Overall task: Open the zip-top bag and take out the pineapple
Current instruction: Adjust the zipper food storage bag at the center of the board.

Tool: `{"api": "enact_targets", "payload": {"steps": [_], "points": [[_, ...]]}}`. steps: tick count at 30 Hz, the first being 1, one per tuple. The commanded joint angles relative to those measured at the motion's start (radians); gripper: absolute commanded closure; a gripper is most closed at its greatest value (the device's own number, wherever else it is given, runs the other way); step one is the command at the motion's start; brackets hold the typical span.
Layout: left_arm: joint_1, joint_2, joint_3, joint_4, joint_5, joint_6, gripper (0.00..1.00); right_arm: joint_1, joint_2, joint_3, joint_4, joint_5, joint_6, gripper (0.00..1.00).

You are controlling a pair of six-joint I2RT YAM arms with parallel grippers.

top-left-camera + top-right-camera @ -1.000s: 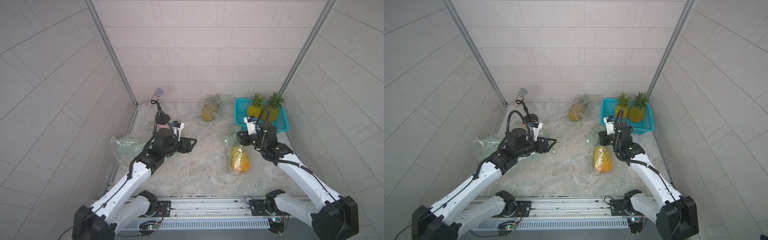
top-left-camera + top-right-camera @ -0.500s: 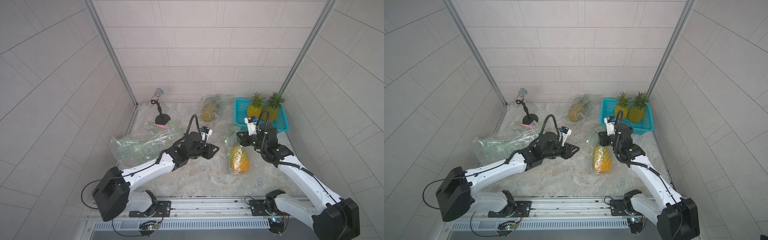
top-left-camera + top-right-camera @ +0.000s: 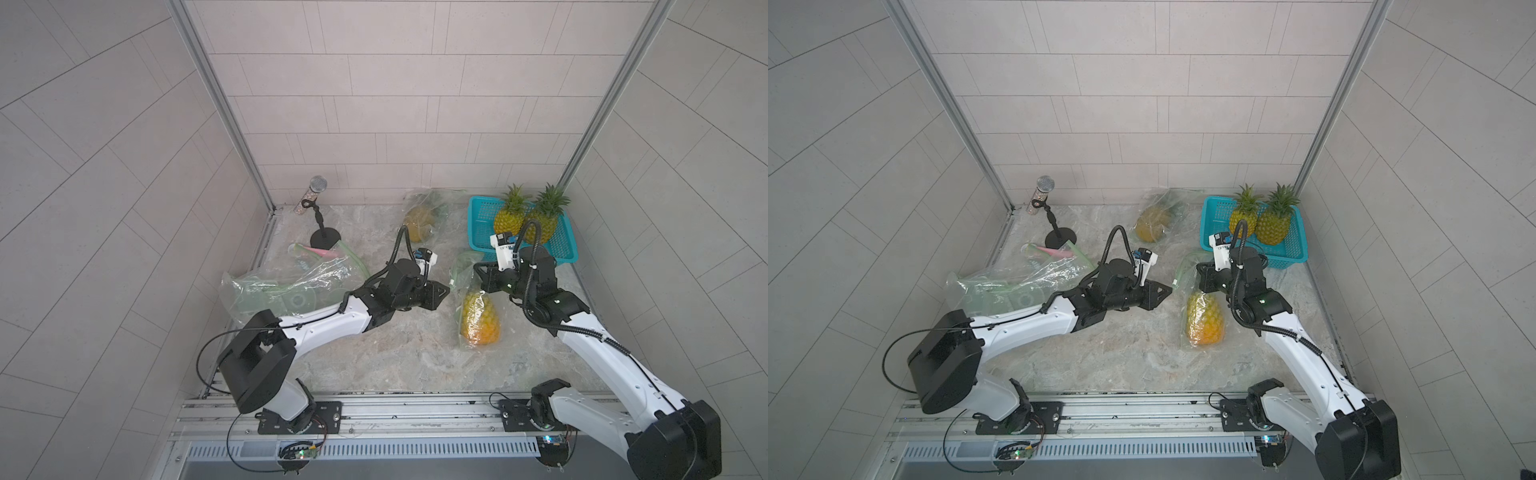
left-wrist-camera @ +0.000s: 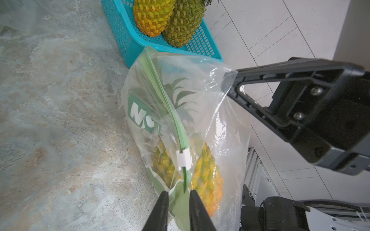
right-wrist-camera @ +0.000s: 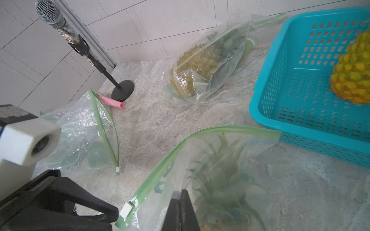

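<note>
A clear zip-top bag point(image 3: 461, 270) with a green zip strip point(image 5: 200, 133) holds a yellow pineapple point(image 3: 481, 320) on the table, right of the middle in both top views. My right gripper point(image 5: 181, 193) is shut on the bag's plastic below the strip, holding that upper end up. My left gripper point(image 4: 178, 193) has come in from the left at the strip's end. Its jaws stand a narrow gap apart. The strip's tail just reaches between the fingertips, and the white slider point(image 4: 183, 159) sits a little ahead of them. The pineapple's leaves show through the plastic.
A teal basket point(image 3: 478, 224) with two pineapples stands at the back right, close behind the bag. Another bagged pineapple point(image 3: 422, 218) lies at the back middle. Empty bags point(image 3: 291, 282), a pink tube point(image 3: 320, 251) and a microphone on a stand point(image 3: 318, 195) occupy the left.
My left arm has swung right, from over the empty bags to the slider end of the held bag, and its jaws have narrowed. The right gripper has kept its hold and place.
</note>
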Motion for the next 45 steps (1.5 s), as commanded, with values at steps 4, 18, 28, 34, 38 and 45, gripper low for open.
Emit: {"api": "enact_targets", "payload": {"steps": [4, 18, 28, 34, 38, 45], "points": [[-0.007, 0.034, 0.036, 0.098, 0.016, -0.044, 0.76, 0.005, -0.029, 0.002, 0.055, 0.0, 0.01, 1.0], [-0.007, 0.061, 0.056, 0.105, 0.024, -0.046, 1.0, 0.007, -0.031, 0.011, 0.04, -0.003, 0.004, 1.0], [-0.006, -0.105, 0.215, -0.304, -0.072, 0.246, 1.0, 0.007, -0.101, 0.018, 0.028, 0.02, -0.075, 0.82], [-0.001, -0.147, 0.339, -0.453, -0.062, 0.378, 1.0, 0.007, -0.152, 0.013, 0.024, 0.028, -0.109, 0.7], [-0.001, -0.141, 0.421, -0.537, -0.042, 0.409, 1.0, 0.007, -0.177, 0.017, 0.01, 0.034, -0.134, 0.67], [0.0, -0.108, 0.542, -0.622, -0.019, 0.441, 1.0, 0.006, -0.192, 0.021, -0.012, 0.096, -0.167, 0.66]]}}
